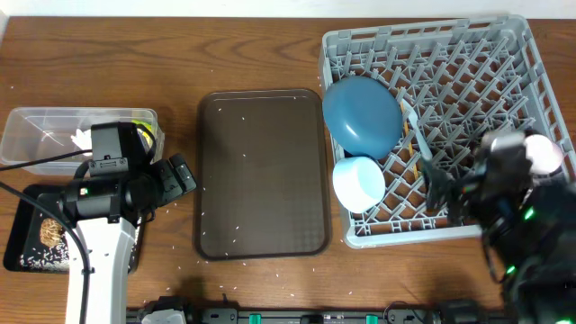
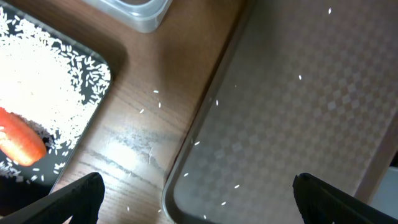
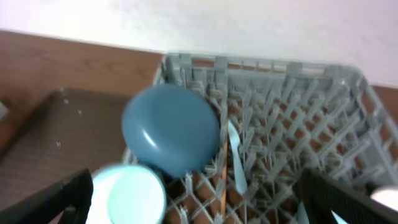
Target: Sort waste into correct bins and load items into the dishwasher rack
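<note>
Left gripper [image 2: 198,194] is hanging with its fingers spread wide; right gripper [image 3: 199,202] is likewise gaping.
The left one is hovering over bare wood between the black tray [image 1: 20,216], where rice grains [image 2: 50,68] and the orange carrot [image 2: 22,140] are lying, and the brown serving tray [image 2: 298,124]. The right one is facing the dishwasher rack [image 3: 261,62], where the blue plate [image 3: 171,127], pale blue bowl [image 3: 127,193], spoon [image 3: 234,152] and chopsticks [image 3: 222,174] are resting.

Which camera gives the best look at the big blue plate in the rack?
Overhead: the blue plate is sharp and whole, leaning in the rack. The right wrist view shows it blurred. The left wrist view misses it.
</note>
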Controlling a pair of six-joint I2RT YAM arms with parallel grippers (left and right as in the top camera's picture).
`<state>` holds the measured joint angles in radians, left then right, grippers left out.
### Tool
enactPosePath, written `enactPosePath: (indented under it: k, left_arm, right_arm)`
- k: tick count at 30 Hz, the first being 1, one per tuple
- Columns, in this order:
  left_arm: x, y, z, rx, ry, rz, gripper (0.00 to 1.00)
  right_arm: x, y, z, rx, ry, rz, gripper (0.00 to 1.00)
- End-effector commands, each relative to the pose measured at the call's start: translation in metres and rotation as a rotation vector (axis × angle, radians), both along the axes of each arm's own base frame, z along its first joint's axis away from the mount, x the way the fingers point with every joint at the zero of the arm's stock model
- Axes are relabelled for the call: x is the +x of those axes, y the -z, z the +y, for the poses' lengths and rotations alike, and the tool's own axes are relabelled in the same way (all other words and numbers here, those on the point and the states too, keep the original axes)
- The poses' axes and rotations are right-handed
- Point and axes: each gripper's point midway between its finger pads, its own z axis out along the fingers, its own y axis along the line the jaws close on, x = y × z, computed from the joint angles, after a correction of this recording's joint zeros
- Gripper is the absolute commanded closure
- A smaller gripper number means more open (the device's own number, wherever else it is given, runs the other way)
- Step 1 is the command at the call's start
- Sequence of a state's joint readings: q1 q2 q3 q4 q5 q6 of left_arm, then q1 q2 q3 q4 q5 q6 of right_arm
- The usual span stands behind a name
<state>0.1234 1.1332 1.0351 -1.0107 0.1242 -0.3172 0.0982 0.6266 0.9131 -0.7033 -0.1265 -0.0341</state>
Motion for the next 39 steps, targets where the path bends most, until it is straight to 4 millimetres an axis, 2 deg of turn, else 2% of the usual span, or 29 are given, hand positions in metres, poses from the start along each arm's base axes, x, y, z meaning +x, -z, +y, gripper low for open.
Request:
enactPosePath:
  k: [1,4,7,15,16,18,20,39]
  left_arm:
    - [0.002,-0.006,0.003,0.008,-0.012,-0.016,0.02]
    - [0.002,-0.006,0.003,0.008,-0.012,-0.017,0.02]
    - [0.002,-0.006,0.003,0.008,-0.012,-0.017,0.02]
    - [0.002,-0.006,0.003,0.008,-0.012,-0.016,0.02]
    - [0.002,-0.006,0.003,0.008,-0.012,-0.016,0.02]
    - [0.002,-0.006,0.003,0.008,-0.012,-0.017,0.02]
    - [0.002,-0.006,0.003,0.008,-0.012,-0.016,0.02]
    - [0.002,-0.006,0.003,0.008,-0.012,-0.017,0.02]
  right_arm:
    - [-0.007,0.041,-0.003,-0.008,-0.001,-0.019,0.01]
    - [-0.011,0.077,-0.007,0.007,0.021,-0.054,0.01]
    - [-0.012,0.102,-0.008,0.010,0.024,-0.114,0.01]
    - [-0.007,0.142,-0.008,0.020,0.025,-0.253,0.01]
    - [-0.006,0.144,-0.008,0.022,0.025,-0.277,0.01]
    - [-0.004,0.132,-0.008,0.026,0.026,-0.344,0.01]
    - [-0.001,0.131,-0.010,0.021,0.035,-0.374,0.01]
    - [-0.001,0.136,-0.009,0.021,0.034,-0.355,0.01]
